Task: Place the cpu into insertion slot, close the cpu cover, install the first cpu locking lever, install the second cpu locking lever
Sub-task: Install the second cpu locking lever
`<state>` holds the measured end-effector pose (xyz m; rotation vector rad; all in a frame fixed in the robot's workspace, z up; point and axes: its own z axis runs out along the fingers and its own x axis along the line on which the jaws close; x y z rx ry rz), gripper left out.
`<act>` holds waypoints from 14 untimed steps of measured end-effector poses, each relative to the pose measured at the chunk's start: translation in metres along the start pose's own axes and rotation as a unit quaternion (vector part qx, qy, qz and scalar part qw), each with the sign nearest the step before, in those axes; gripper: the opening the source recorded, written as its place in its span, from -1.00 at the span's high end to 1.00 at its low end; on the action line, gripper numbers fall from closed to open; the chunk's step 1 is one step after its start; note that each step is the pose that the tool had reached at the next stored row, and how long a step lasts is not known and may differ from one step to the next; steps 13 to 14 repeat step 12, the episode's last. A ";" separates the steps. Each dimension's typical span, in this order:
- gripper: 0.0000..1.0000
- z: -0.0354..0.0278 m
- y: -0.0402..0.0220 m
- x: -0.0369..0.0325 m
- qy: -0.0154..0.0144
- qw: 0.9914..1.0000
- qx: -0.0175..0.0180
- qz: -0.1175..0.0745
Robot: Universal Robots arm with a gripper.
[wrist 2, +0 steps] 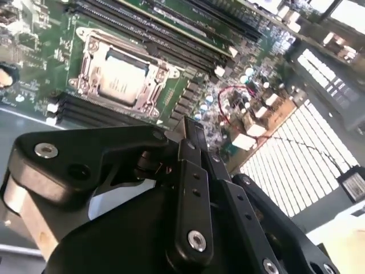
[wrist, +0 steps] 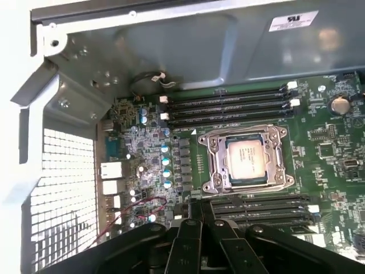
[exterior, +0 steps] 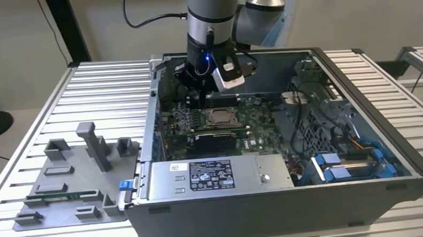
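The cpu (wrist: pixel 246 161) lies flat in the insertion slot (wrist: pixel 208 184) on the green board, its silvery top facing up. The cpu cover (wrist: pixel 215 162) lies down around the chip's edges as a silvery frame. In the second wrist view the cpu (wrist 2: pixel 121 78) sits beyond the fingertips. My gripper (wrist: pixel 194 210) hovers above the board beside the socket, over the long black slots, shut with nothing between its fingers (wrist 2: pixel 191 130). In the exterior view the gripper (exterior: pixel 198 91) hangs just behind the cpu (exterior: pixel 217 117). Whether the locking levers are latched I cannot tell.
Long black memory slots (wrist: pixel 228 108) flank the socket on both sides. A red wire (wrist: pixel 142 206) loops near the gripper. The case walls (wrist: pixel 171 45) enclose the board. A power supply (exterior: pixel 203 175), a blue drive cage (exterior: pixel 349 166) and a grey fixture tray (exterior: pixel 71 178) are in view.
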<state>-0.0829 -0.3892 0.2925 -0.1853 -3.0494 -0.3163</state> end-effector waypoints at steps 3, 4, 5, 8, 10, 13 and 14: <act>1.00 0.0000 0.0000 0.0000 0.000 1.000 0.000 0.000; 1.00 0.0000 0.0000 0.0000 0.000 1.000 0.000 0.000; 1.00 -0.0001 0.0000 0.0000 0.000 1.000 0.000 0.000; 1.00 -0.0001 0.0000 0.0000 0.000 1.000 0.000 0.000; 1.00 -0.0002 0.0000 0.0000 0.000 1.000 0.000 0.000; 1.00 -0.0002 0.0000 0.0000 0.000 1.000 0.000 0.000; 1.00 -0.0002 0.0000 0.0000 0.000 1.000 0.000 0.000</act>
